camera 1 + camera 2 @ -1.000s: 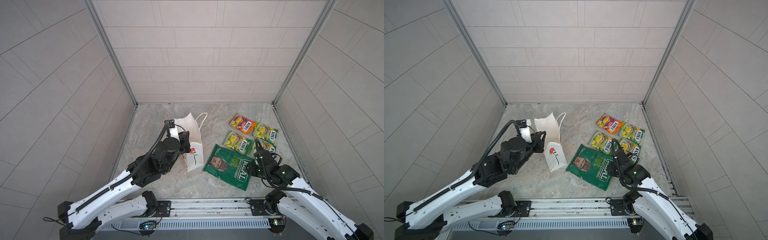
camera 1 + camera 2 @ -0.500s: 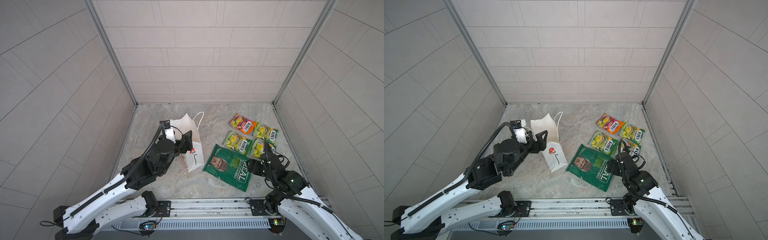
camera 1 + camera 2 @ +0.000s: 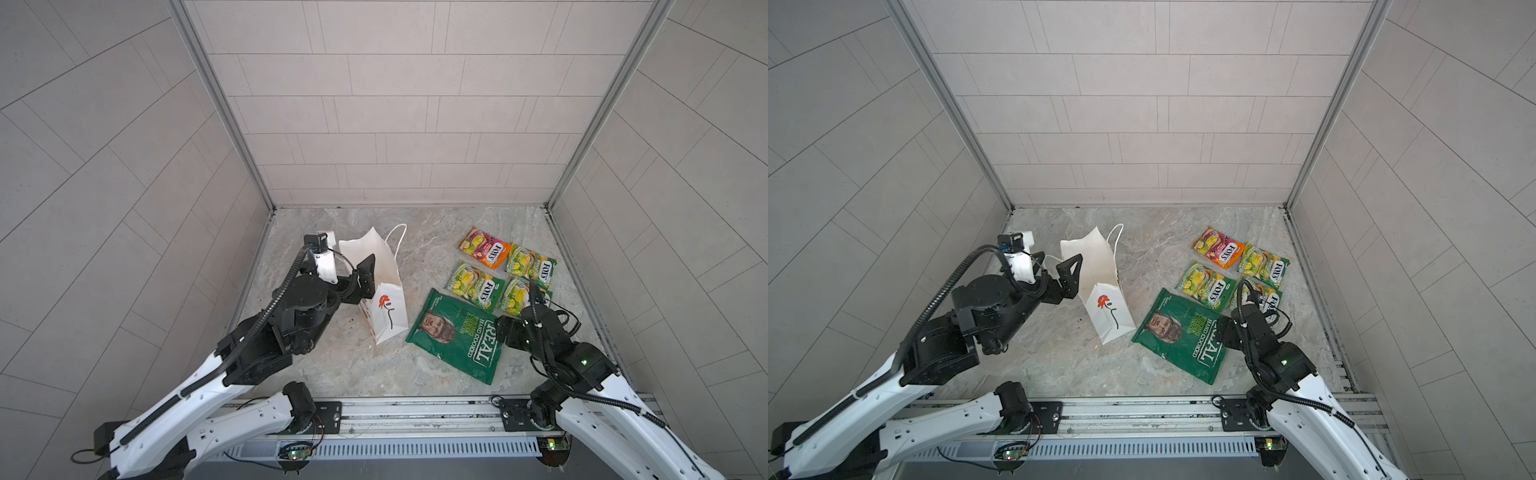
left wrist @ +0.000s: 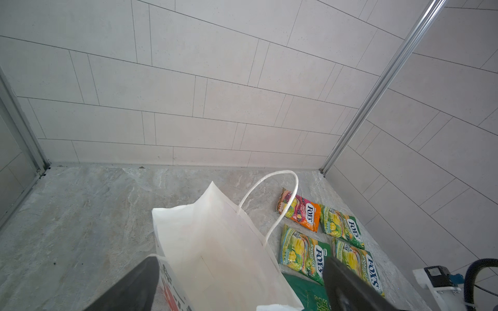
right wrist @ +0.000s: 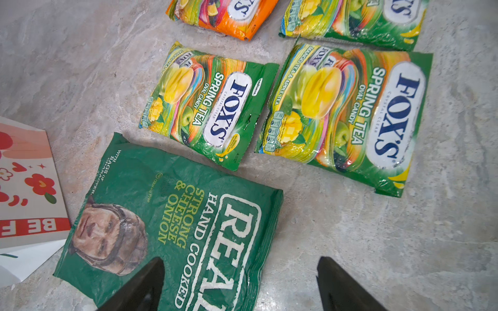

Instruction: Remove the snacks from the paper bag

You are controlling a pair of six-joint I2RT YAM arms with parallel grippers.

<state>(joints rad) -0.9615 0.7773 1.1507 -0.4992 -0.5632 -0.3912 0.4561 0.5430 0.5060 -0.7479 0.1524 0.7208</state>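
Both pairs of jaws have spread since a second ago, and the right arm has drawn back a little toward the near edge. The left gripper (image 4: 241, 266), then narrow at the rim of the paper bag (image 3: 384, 309), now stands wide and holds nothing. Its wrist view looks between the two black fingers (image 4: 129, 288) at a forward slant across the bag's open mouth. The bag stands upright just right of this gripper, flower face toward the near side and one cord handle (image 3: 395, 241) on the far side. Whether a finger touches the rim I cannot tell. What shows of the inside is bare white paper, so I judge it empty.

The right gripper (image 5: 241, 266) is wide too and grips nothing. One finger hangs over the right end of the REAL crisp bag (image 3: 455, 334), its mate over the bare marble tabletop (image 3: 332, 365). That crisp bag lies flat just left of the gripper, between it and the paper bag, long axis running from far left to near right. Farther off, the orange FOX'S packet (image 3: 484, 248) and three FOX'S Spring Tea packets (image 3: 476, 286) lie flat in a two-by-two block, well right of the paper bag.

With all five snacks out, the task looks finished. Should anything remain inside, the left arm is nearer, and the reach goes downward through the mouth.
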